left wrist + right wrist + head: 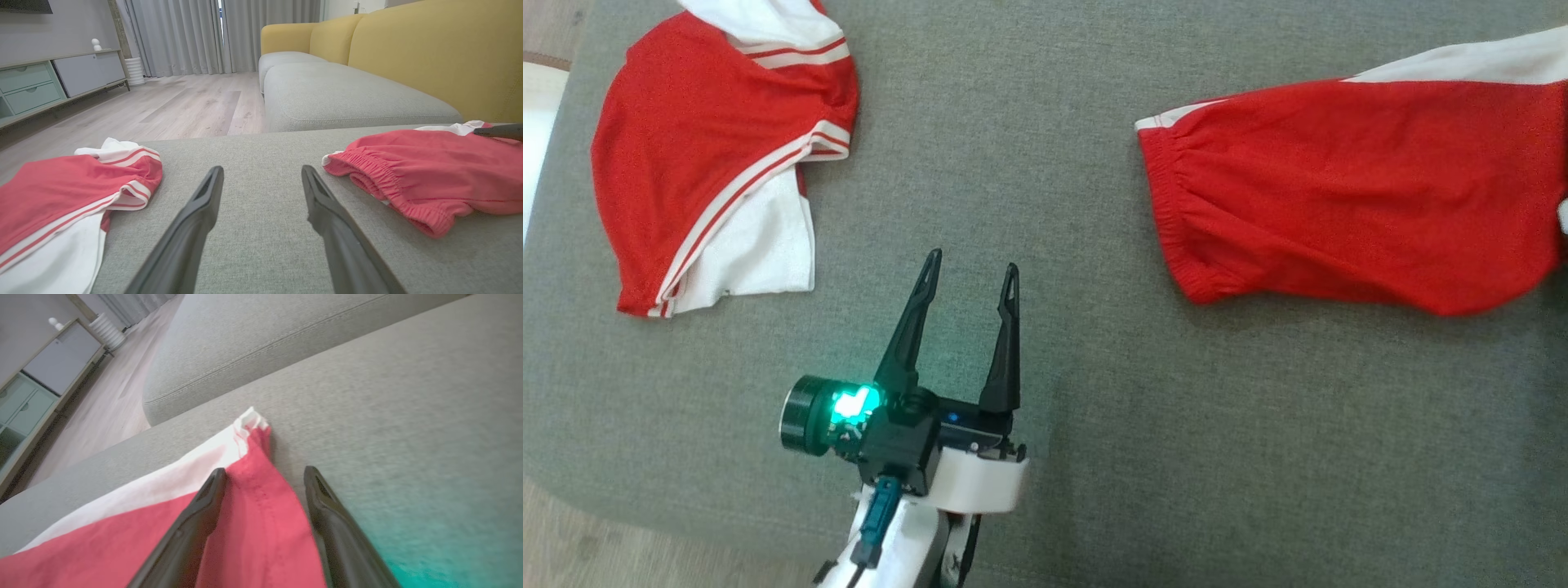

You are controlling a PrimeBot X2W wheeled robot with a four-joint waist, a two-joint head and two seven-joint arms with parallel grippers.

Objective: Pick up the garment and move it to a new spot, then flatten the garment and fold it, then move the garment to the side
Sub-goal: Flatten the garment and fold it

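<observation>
Shorts (1347,212), red with gathered waistband, are laid on the coarse grey cushion (1054,163) (a striped garment (711,155) lies apart); left gripper (972,273) is splayed over bare weave, right gripper (265,475) splayed astride a corner.

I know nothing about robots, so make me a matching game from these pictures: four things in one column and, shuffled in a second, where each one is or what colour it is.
Things
1. left gripper
2. right gripper
3. striped garment
4. sofa back

Descriptions
A. yellow
B. open, over a corner of the elastic-hemmed red garment
C. open, above the bare grey cushion
D. lying on the robot's left

Pairs: 1-C, 2-B, 3-D, 4-A
</observation>
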